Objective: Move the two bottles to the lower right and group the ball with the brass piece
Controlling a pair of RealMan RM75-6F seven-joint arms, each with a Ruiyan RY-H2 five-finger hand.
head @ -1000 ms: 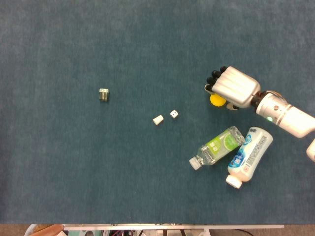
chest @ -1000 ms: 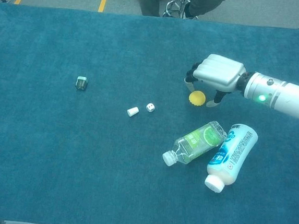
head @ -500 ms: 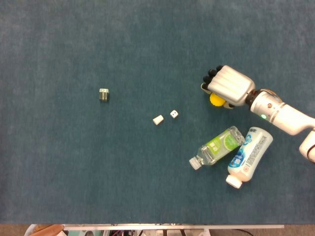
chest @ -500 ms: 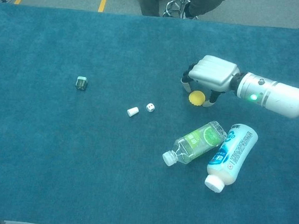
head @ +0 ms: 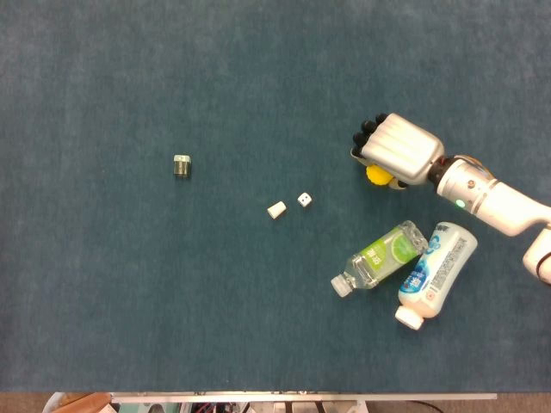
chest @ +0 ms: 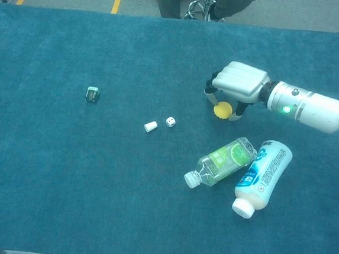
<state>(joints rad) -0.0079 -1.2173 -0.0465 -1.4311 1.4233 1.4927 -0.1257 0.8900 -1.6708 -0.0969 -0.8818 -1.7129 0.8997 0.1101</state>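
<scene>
The yellow ball [chest: 222, 110] lies right of centre, under the right hand [chest: 238, 84], whose fingers curve down around it; whether they actually clasp it cannot be told. Nearer lie the clear bottle [chest: 220, 162] and the white bottle [chest: 262, 177], touching. A die [chest: 170, 122] and a white cap [chest: 150, 126] sit between the ball and the brass piece [chest: 92, 94] far left.

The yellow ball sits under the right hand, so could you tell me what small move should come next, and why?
Probably close the right hand on the yellow ball. The hand is over the ball with fingers on both sides, but a firm grip is not evident, and the brass piece lies far to the left.
</scene>
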